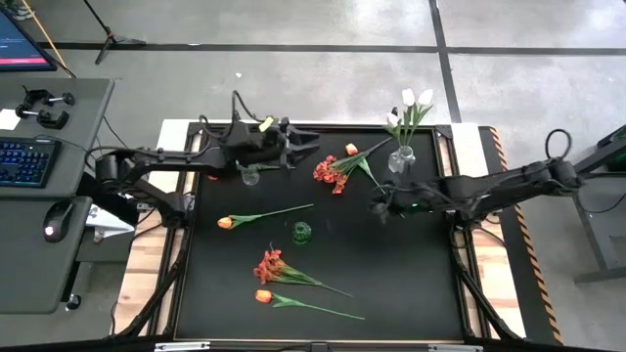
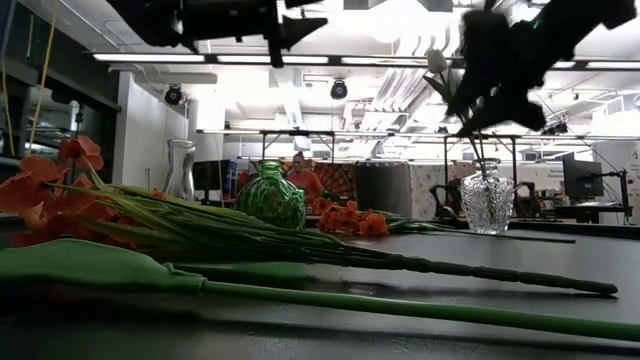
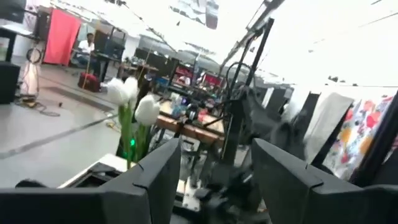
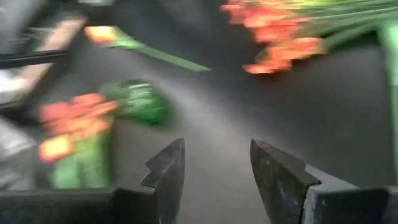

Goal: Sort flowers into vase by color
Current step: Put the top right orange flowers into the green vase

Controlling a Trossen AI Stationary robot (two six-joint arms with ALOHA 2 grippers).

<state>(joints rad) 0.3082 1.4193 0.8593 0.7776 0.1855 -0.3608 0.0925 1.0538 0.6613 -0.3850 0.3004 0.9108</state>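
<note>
- My left gripper [image 1: 311, 145] is spread and empty near the tabletop's far edge; right gripper [image 1: 377, 206] likewise at mid-table.
- Between picks, I judge; next, an orange tulip [image 1: 227, 222].

The black tabletop [image 1: 391, 274] is strewn with flowers: a bushy red-orange cluster [image 1: 331, 172], an orange tulip [image 1: 226, 223], and another cluster [image 1: 269, 266] beside a second tulip [image 1: 263, 295]. Three vases are carried: green [image 1: 301, 232], clear empty [image 1: 250, 175], and clear with white tulips [image 1: 401, 158].

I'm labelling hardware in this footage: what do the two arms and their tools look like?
Both arms are dark, slim and jointed, with black cables looping along them. The left tool and right tool each end in two dark, flat, angular fingers.
</note>
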